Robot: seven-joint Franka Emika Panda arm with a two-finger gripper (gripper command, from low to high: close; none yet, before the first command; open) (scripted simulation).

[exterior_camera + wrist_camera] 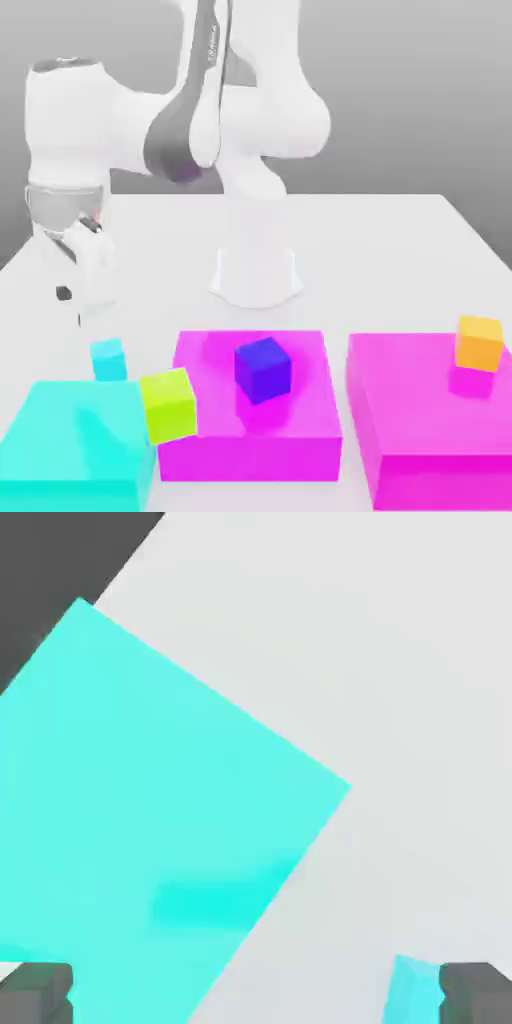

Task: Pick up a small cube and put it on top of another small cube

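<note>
The small cyan cube (pixel 108 358) stands on the white table at the exterior view's left, just behind the large flat cyan block (pixel 75 445). My gripper (pixel 84 298) hangs a little above and behind that cube, open, with nothing between its fingers. In the hand view the gripper (pixel 256 1000) shows two dark fingertips (pixel 36 992) set far apart. The small cyan cube (pixel 411 994) sits right beside one of them. Other small cubes are a yellow-green cube (pixel 168 403), a blue cube (pixel 263 368) and an orange cube (pixel 479 343).
The large cyan block (pixel 150 812) lies near the table's edge. The yellow-green cube sits tilted between the cyan block and the middle magenta block (pixel 300 420), which carries the blue cube. The orange cube rests on a second magenta block (pixel 420 430). The arm's base (pixel 255 275) stands mid-table.
</note>
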